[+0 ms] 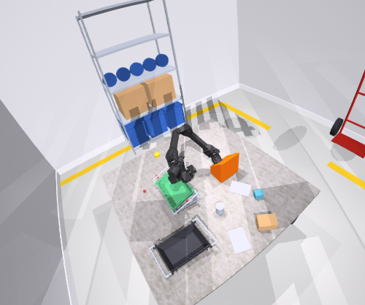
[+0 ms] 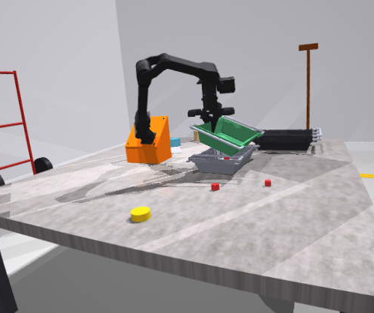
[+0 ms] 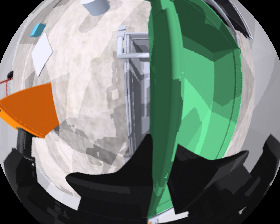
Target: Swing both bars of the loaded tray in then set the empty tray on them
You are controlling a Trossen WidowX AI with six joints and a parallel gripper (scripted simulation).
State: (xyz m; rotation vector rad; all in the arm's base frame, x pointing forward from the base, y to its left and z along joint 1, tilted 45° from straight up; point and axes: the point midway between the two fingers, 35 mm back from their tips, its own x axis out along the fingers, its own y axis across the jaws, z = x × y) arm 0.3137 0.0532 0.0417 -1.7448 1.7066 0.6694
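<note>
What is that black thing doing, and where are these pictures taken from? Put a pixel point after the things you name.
The black thing is a robot arm. Its gripper (image 1: 179,181) (image 2: 213,129) (image 3: 153,137) is like two fingers, pinching a green tray (image 1: 177,191) (image 2: 237,135) (image 3: 206,95) by its side. The green tray hangs tilted over a grey tray (image 2: 218,165).

One picture looks down from above, one looks across the table (image 2: 222,232), and the round one looks out from the robot's wrist.

Two red cubes (image 2: 215,186) (image 2: 268,183) and a yellow disc (image 1: 157,155) (image 2: 140,214) lie there too.
</note>
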